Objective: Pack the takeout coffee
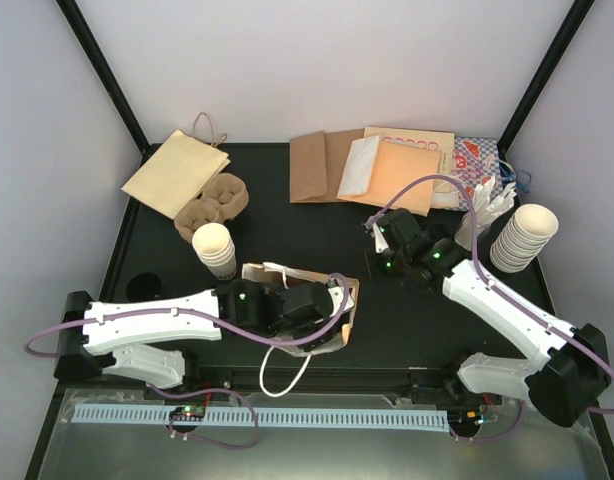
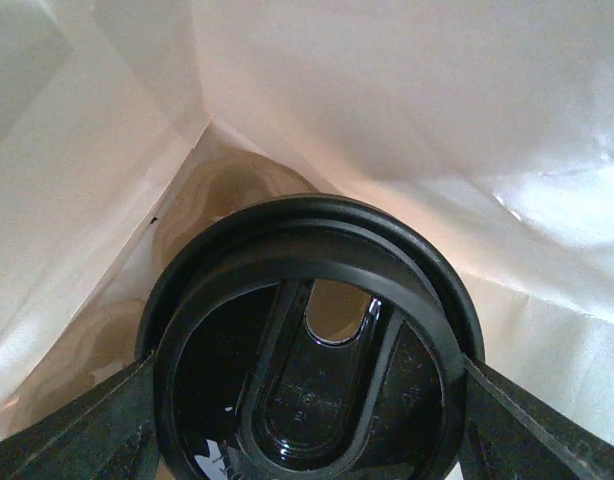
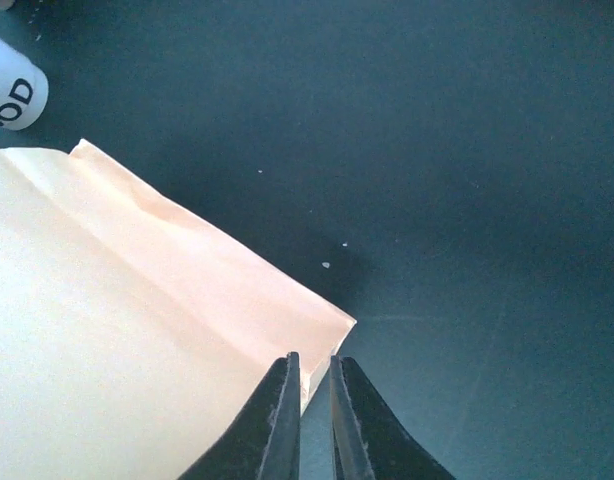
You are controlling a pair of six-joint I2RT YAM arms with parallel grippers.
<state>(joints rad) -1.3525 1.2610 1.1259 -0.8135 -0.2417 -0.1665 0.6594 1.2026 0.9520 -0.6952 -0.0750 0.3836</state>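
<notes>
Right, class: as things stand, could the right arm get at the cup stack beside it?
Probably yes: the cup stack stands in the open beside the right arm, with nothing between them.

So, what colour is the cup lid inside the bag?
The lid is glossy black, clearest in the left wrist view.

You overlook the whole table from above and behind. Left wrist looks close inside the open bag, right skims its outside; both show above.
</notes>
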